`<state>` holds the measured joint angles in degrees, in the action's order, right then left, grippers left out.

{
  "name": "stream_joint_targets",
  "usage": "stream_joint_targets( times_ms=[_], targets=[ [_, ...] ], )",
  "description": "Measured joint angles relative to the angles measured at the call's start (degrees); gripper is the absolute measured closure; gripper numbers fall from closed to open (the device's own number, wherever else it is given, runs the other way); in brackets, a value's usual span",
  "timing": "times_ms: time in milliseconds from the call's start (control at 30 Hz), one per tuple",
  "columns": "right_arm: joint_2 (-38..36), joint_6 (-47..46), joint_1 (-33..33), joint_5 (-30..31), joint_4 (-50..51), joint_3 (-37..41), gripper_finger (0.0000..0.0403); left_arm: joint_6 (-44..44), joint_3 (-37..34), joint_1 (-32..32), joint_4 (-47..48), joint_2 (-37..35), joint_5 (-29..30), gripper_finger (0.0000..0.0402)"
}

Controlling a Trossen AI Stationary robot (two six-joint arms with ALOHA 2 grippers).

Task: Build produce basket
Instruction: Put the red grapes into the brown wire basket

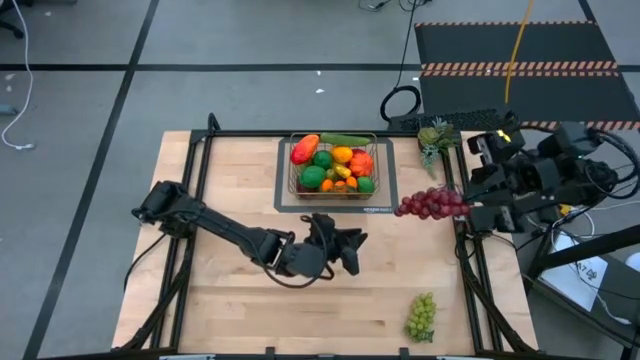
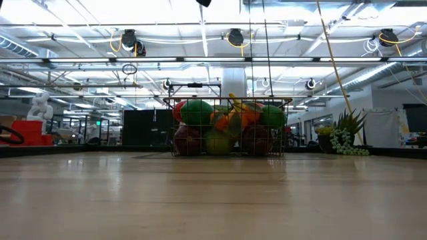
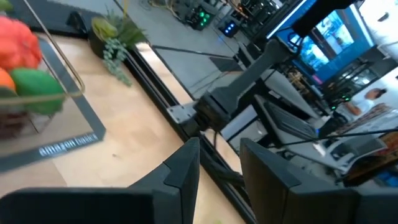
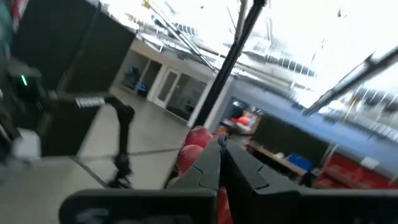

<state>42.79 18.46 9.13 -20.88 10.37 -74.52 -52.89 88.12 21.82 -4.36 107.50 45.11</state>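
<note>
High view: purple grapes [image 1: 432,204] held up by right gripper.

Floor [image 1: 80,100]: grey, smooth, crossed by dark tape lines. A white cable [image 1: 15,120] lies loose at one edge. A black mat [image 1: 520,45] with orange-and-white hazard striping sits beyond the table's far corner, with a yellow pole [image 1: 518,40] across it.

Table [image 1: 240,310]: light wood planks, framed by black rails.

Ceiling [image 2: 200,27]: open industrial type, white beams, hanging cables and round fixtures; lighting bright and even. A white column [image 2: 233,80] stands centre rear. A black cabinet [image 2: 143,127] is to its side. Red furniture [image 2: 27,130] is at the far edge, possibly a bench; the view there is indistinct. Lit monitors [image 3: 329,37] stand beside the table.
</note>
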Motion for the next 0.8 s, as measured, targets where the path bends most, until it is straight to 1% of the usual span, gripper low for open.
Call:
stream_joint_targets(
  times_ms=[133,300,400,633,800],
  targets=[
    [0.6,10.6,0.0,0.0,0.0,0.0,0.0401,2.9,0.0,-1.6,0.0,0.0,-1.0,0.0286],
    [1.6,19.9,0.0,0.0,-0.5,0.0,0.0401,3.7,0.0,-3.7,0.2,0.0,-6.4,0.0286],
    [2.1,21.6,0.0,0.0,-2.1,0.0,0.0401,3.7,0.0,-4.5,0.3,0.0,-7.6,0.0286],
    [2.0,21.9,0.0,-0.1,-3.8,0.0,0.0401,2.9,0.0,-4.6,0.4,0.0,-7.7,0.0286],
    [1.1,24.0,0.0,-0.2,-3.7,0.0,0.0401,1.4,0.0,-4.6,2.1,0.0,-7.7,0.0286]
  ],
)
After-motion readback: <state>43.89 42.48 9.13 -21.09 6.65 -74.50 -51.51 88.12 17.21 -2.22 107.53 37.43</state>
